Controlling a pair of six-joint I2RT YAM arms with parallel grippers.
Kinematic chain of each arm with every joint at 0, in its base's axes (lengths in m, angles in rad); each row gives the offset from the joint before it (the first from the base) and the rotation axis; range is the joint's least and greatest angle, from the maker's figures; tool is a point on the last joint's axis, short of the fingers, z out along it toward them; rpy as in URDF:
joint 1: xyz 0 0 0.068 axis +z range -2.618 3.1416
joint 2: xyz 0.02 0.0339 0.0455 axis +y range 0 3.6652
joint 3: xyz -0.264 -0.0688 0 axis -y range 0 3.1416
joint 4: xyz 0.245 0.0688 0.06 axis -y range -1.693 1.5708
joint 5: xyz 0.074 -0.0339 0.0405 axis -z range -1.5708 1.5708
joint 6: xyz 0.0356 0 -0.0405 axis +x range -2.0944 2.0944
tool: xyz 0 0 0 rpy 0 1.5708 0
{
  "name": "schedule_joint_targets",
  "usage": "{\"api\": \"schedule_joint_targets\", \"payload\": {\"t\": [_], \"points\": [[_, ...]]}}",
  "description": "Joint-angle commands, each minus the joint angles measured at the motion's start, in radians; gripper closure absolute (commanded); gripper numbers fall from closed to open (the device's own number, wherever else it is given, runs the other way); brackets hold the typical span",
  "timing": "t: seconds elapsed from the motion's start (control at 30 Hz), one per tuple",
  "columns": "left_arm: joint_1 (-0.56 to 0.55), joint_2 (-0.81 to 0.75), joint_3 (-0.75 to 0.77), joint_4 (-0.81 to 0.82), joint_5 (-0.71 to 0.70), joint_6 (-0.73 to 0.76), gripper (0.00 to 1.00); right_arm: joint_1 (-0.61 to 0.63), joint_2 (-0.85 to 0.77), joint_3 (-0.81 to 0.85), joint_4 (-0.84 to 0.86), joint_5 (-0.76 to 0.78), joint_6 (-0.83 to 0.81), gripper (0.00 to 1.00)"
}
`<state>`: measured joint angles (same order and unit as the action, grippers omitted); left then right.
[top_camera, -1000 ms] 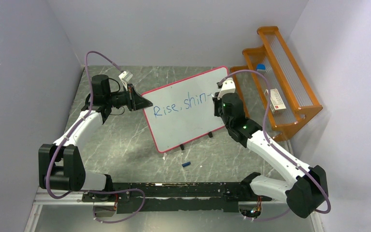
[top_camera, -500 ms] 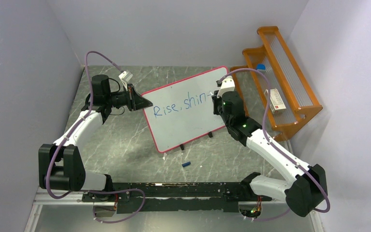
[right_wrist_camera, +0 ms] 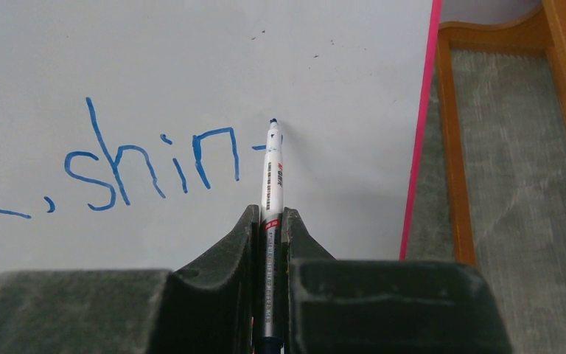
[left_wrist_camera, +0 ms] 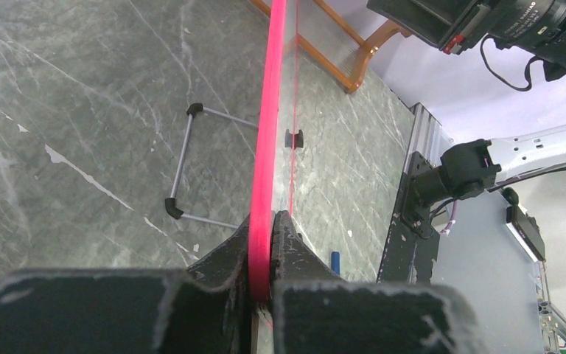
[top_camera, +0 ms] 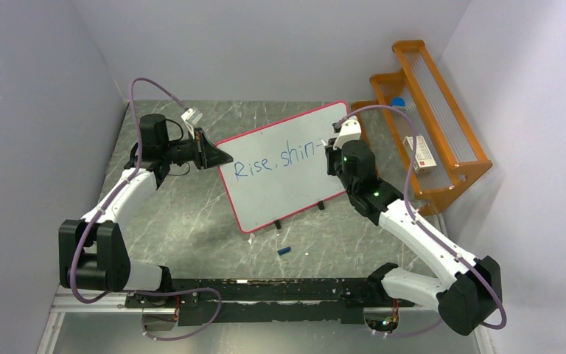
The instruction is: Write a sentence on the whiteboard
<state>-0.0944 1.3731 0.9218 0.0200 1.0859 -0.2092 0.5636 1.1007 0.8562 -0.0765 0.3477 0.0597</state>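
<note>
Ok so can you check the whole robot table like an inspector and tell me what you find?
Surface: grey marble-look table, pale scuffs.
Job's things: whiteboard standing on black feet; sentence in blue reads "Rise, shin" so far, unfinished.
Clutter: small blue piece, maybe a pen cap, lying in front of the board.
Grippers: left gripper shut on the board's pink edge; right gripper shut on a marker, tip at the board just after "shin".
Cables: purple cables looping over each arm.
Surroundings: orange rack on the right holding a white box; plain walls.
</note>
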Motion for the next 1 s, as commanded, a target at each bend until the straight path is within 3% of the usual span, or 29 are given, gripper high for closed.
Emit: {"api": "schedule_joint_targets", "payload": {"t": [0.0, 0.97], "points": [[-0.025, 0.035, -0.021, -0.095, -0.103, 0.111, 0.95, -0.006, -0.036, -0.003, -0.013, -0.004, 0.009, 1.00], [-0.025, 0.036, -0.022, -0.095, -0.100, 0.110, 0.95, -0.007, -0.002, -0.003, -0.053, -0.060, 0.029, 1.00]]}}
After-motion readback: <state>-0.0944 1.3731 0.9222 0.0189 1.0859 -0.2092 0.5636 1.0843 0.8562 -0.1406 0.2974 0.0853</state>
